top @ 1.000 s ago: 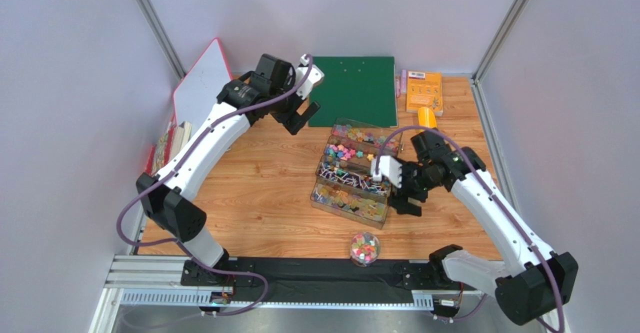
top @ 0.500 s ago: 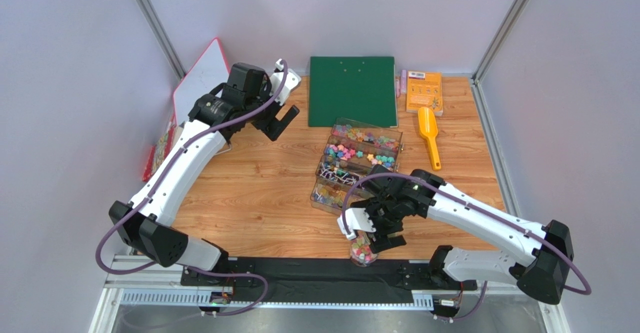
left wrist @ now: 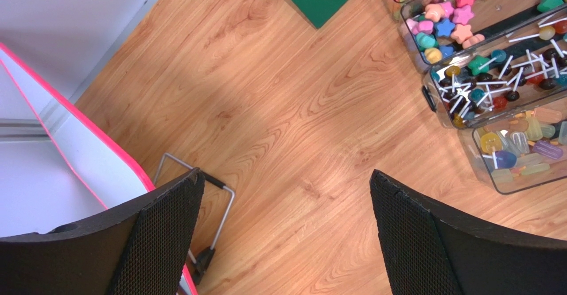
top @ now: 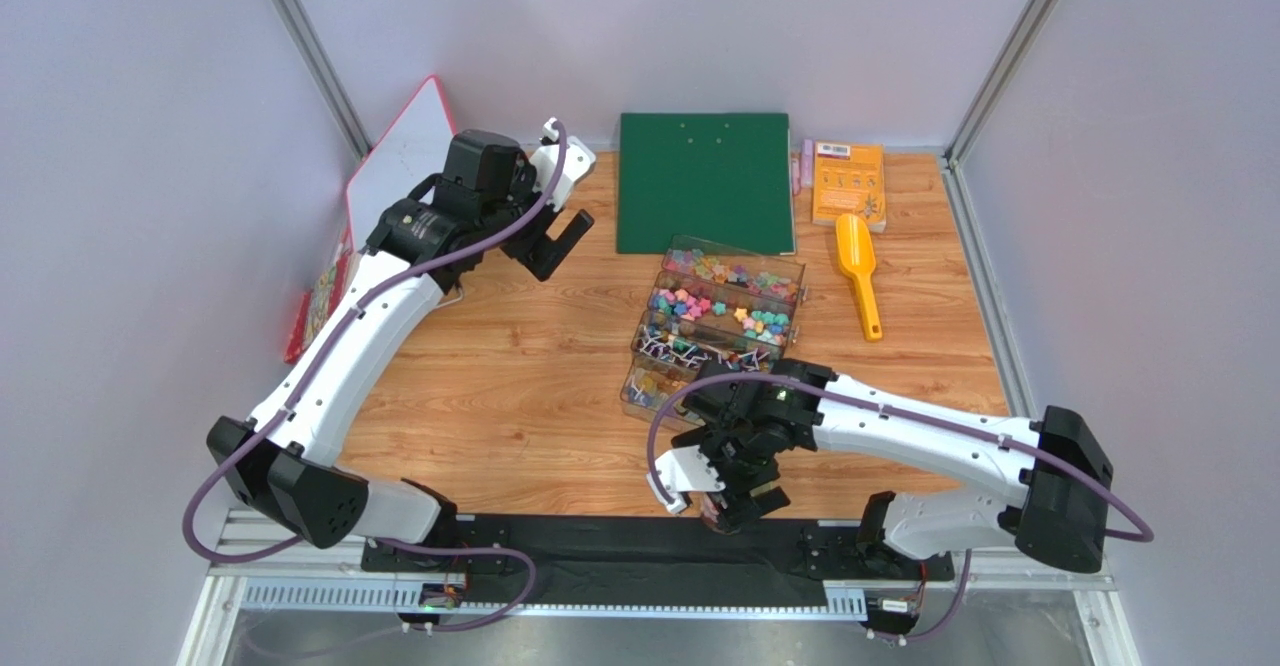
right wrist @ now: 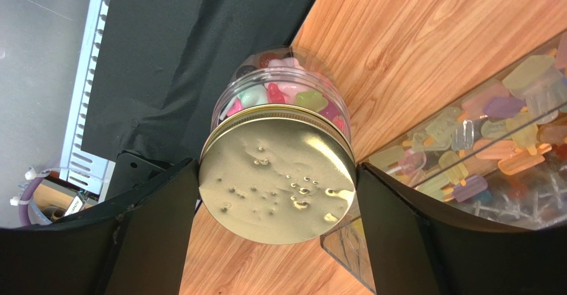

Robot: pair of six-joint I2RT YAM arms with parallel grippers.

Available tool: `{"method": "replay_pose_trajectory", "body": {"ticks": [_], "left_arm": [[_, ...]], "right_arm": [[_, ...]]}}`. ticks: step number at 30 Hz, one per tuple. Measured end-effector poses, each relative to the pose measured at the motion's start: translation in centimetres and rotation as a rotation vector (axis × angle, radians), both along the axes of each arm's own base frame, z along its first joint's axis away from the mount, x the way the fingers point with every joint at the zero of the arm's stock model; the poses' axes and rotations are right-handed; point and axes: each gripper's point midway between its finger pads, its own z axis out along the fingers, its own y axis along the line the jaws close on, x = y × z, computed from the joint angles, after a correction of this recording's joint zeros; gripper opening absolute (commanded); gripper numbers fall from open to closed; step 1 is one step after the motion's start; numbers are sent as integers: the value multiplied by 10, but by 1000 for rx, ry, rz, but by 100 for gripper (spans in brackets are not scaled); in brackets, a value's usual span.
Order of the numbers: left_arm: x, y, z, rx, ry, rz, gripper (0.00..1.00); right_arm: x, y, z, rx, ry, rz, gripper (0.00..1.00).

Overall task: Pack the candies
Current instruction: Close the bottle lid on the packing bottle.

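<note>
— What has changed in the last second?
— The right hand (top: pixel 736 482) has swung from beside the clear compartmented plastic box (top: pixel 736 254) at mid-frame down to the lower centre. It now holds a gold metal lid over the small clear jar, hiding it from the overhead view. The left hand (left wrist: pixel 286 189) has drawn back to the upper left and hangs released, with nothing between its fingers.
— Is the right hand gripping?
— In the wrist view its black fingers (right wrist: pixel 153 235) press both sides of the lid rim, so it looks clenched on the lid. Filling seems done, and putting the lid on the jar looks like the next step.
— Where are the candies (right wrist: pixel 283 94)?
— Some sit under the lid in the jar, at the lower edge of the counter (top: pixel 511 381) by the black strip (right wrist: pixel 199 56). The rest fill the box.
— Which way do they point?
— They lie jumbled, with no shared direction. The jar's axis runs mouth to base, mouth toward the wrist camera. The box's long axis runs roughly top to bottom of the overhead frame.
</note>
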Motion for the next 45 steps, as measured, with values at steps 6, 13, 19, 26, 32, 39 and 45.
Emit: {"method": "replay_pose_trajectory", "body": {"ticks": [6, 13, 19, 26, 32, 39, 45], "left_arm": [[-2, 1, -2, -8, -11, 0, 100], [-1, 1, -6, -18, -15, 0, 100], [-1, 1, -11, -19, -9, -2, 100], [-2, 1, -12, -20, -6, -1, 100], [-1, -2, -11, -32, -7, -3, 100], [-2, -3, -11, -42, -3, -3, 100], [-2, -3, -11, -43, -4, -2, 100]], "right_arm": [[-3, 4, -6, -23, 4, 17, 81], [-5, 6, -8, -29, -3, 29, 82], [-4, 9, -9, -26, -15, 34, 82], [-7, 11, -9, -24, -20, 48, 87], [-7, 10, -10, -30, -27, 47, 100], [-4, 12, -11, -22, -40, 38, 100], [-4, 10, -11, -22, -47, 36, 100]]}}
